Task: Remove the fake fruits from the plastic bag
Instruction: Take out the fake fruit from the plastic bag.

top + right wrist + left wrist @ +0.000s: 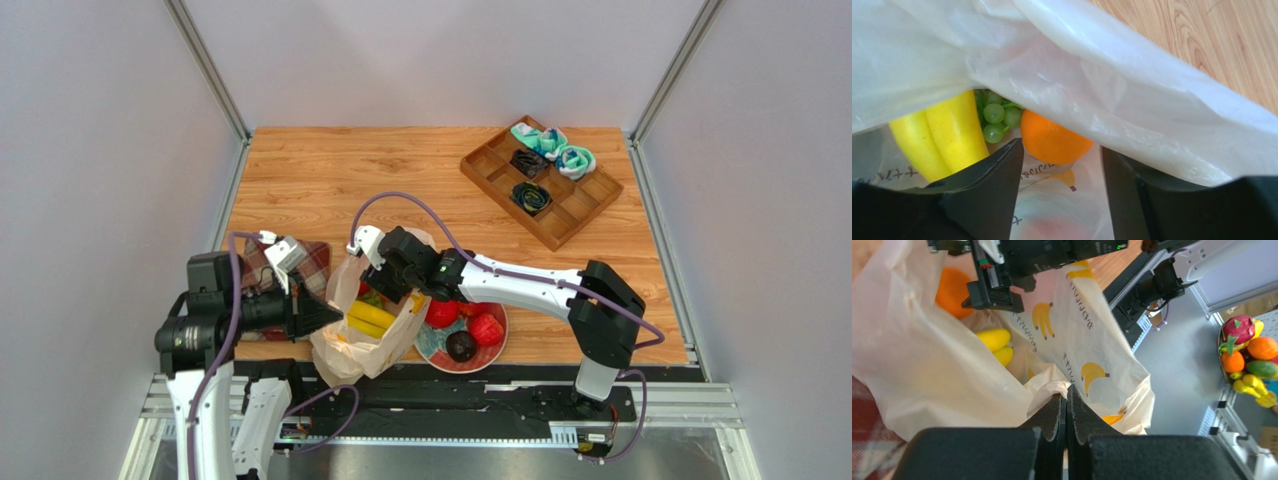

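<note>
The plastic bag stands open at the table's near edge, cream-white with banana prints. My left gripper is shut on a bunched fold of the bag's rim. My right gripper is inside the bag mouth, open, with nothing between its fingers. Just ahead of its tips lies an orange, with green grapes and yellow bananas to the left. The top view shows the bananas in the bag. Three red fruits and a dark round one lie on the plate.
A red plaid cloth lies under the bag's left side. A wooden compartment tray with rolled cloths and dark items sits at the far right. A basket of other fruits stands off the table, seen in the left wrist view.
</note>
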Motion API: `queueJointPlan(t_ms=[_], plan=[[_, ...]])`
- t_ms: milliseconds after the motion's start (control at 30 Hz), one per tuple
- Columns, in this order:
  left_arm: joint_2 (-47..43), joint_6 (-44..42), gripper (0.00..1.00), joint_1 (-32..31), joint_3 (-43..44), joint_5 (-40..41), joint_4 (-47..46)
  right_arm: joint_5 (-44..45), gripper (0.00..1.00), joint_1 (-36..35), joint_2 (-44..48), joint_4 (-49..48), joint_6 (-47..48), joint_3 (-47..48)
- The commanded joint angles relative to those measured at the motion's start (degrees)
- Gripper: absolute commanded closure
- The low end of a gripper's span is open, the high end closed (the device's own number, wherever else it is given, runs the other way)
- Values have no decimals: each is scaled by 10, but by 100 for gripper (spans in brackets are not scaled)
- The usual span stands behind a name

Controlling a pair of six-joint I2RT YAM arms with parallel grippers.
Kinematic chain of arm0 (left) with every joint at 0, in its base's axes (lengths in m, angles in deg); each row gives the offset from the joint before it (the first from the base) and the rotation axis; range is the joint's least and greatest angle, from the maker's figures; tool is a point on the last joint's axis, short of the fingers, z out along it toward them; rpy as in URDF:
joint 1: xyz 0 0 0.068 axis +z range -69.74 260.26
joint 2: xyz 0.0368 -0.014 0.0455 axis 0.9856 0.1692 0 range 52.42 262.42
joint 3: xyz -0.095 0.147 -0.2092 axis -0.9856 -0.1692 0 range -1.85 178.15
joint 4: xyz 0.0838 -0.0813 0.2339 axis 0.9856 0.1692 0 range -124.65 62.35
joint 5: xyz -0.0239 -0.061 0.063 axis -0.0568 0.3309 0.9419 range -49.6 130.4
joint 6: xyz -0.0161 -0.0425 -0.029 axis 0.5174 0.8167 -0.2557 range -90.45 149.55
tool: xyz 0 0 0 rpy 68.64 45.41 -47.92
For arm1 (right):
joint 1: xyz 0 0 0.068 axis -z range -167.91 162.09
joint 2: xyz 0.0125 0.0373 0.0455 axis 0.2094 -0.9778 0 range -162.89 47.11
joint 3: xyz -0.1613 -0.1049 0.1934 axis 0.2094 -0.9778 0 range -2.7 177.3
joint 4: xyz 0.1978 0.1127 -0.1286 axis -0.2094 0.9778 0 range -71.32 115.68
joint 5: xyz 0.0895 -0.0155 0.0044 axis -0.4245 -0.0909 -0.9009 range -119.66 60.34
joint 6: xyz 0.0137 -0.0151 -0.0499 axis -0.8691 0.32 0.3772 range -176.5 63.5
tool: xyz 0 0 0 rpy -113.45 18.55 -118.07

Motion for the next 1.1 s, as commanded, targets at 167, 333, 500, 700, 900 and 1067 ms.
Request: queueJointPlan(t_ms=[167,333,500,700,900,1067], plan=[[-14,32,100,-8,-25,20,38,36,11,-1,-64,-4,-33,27],[-25,24,100,-9,-25,8,40,107,0,-1,-95,-15,-25,52],[-28,23,100,-9,-25,5,40,104,6,-1,-133,-13,-19,62],[-26,27,100,-8,-26,9,36,42,58,-1,-118,-12,50,63],[-10,30,100,-9,-40,6,8,-89,80,33,-36,94,64,145],[15,39,100,-8,-61,-5,-40,-319,82,115,40,161,42,179]])
